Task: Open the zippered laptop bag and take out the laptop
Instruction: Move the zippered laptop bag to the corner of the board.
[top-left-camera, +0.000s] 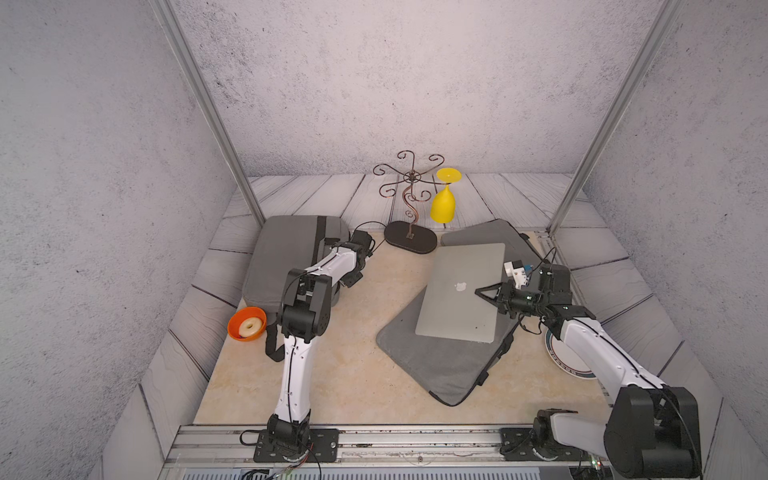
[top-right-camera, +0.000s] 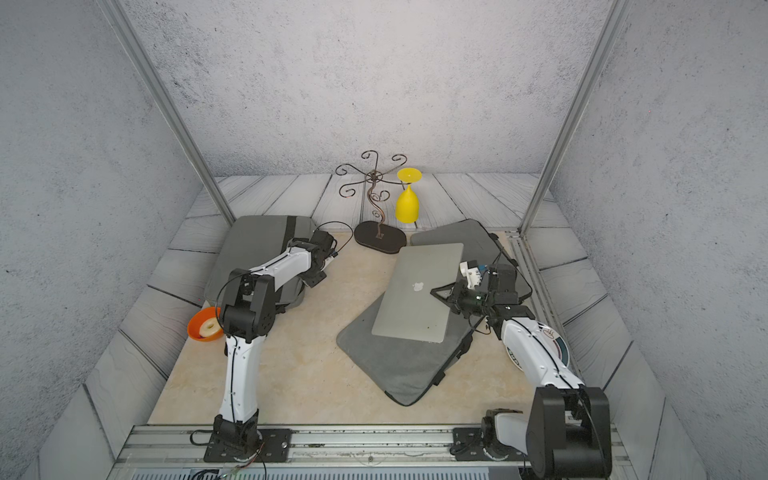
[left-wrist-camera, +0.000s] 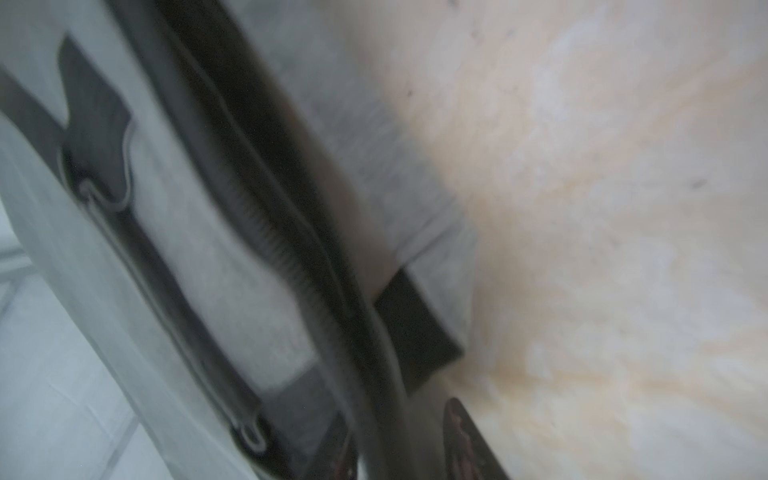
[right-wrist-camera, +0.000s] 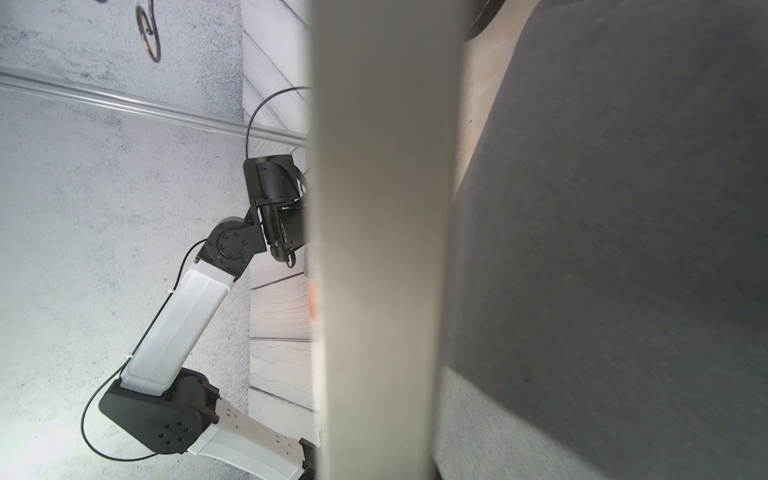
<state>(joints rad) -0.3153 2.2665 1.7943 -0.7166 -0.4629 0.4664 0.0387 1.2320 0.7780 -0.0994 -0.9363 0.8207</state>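
The right end effector (top-left-camera: 485, 294) is clamped on the edge of the laptop (top-left-camera: 453, 307) nearest its own arm, with one finger laid over the lid beside the logo. The laptop is held tilted, outside the unzipped laptop bag (top-left-camera: 432, 370) and above it, its near edge seemingly rested on the grey fabric. The laptop is judged stiff, thin, fairly heavy and slick, so a pinch near mid-edge is favoured; slip or droop is to be expected from a one-sided hold. The left end effector (top-left-camera: 351, 281) is set against a second grey bag (top-left-camera: 286, 257); from the blurred left wrist view its state cannot be told.
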